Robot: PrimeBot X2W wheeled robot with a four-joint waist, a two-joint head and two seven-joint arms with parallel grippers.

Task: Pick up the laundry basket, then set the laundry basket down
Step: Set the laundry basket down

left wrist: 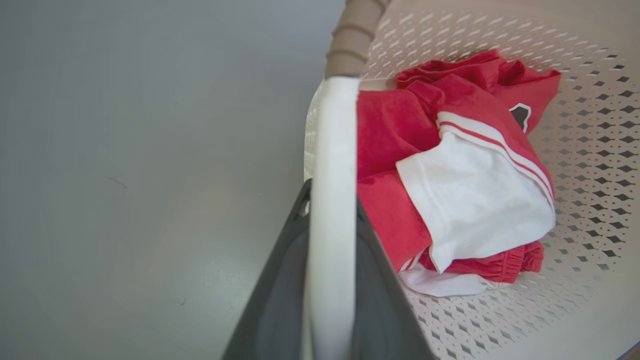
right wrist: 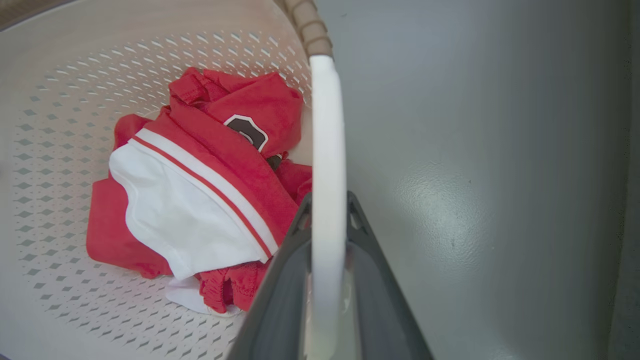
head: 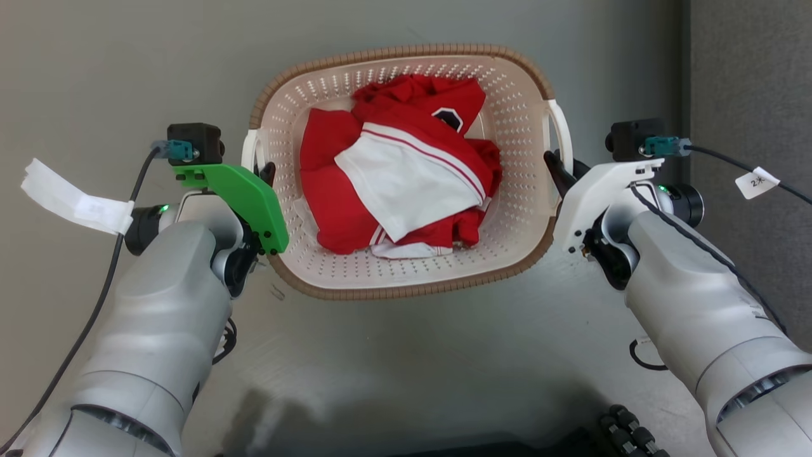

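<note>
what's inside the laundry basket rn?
A crumpled heap of red and white clothing, one piece with a dark badge, lies in the laundry basket. The floor beneath the heap is covered.

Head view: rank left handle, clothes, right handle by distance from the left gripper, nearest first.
1. Left handle: held in the left gripper, on the left wall.
2. Clothes: piled in the middle of the laundry basket.
3. Right handle: on the opposite wall, in the right gripper.
</note>
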